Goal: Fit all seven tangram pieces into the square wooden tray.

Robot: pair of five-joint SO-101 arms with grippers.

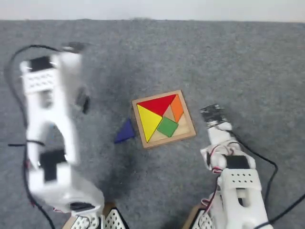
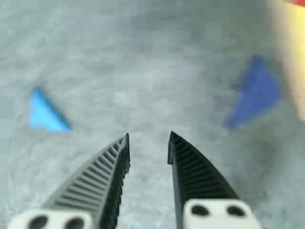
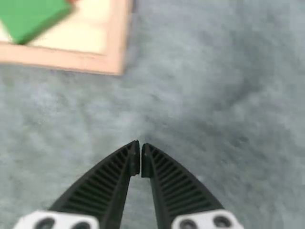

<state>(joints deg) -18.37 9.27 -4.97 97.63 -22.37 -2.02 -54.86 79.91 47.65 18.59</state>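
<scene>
While both arms hang over the grey carpet [image 1: 248,57], I see the square wooden tray [image 1: 187,130] lying between them, turned a little askew. Four pieces lie inside it: a red triangle [image 1: 157,104] along the far edge, a yellow triangle [image 1: 147,121] on the left arm's side, an orange piece [image 1: 177,107] on the right arm's side, and a green square [image 1: 167,126] near the middle. Bare wood shows around the green square.

A dark blue triangle [image 1: 125,132] lies on the carpet just beside the tray, on the left arm's side. In my left wrist view a light blue triangle [image 2: 45,114] also lies on the carpet, well apart from the dark blue one.

My left gripper [image 2: 147,143] hovers over bare carpet between these two triangles, its fingers spread and holding nothing. My right gripper [image 3: 139,150] has its fingers pressed together, nothing between them, and it sits over the carpet near a corner of the tray.
</scene>
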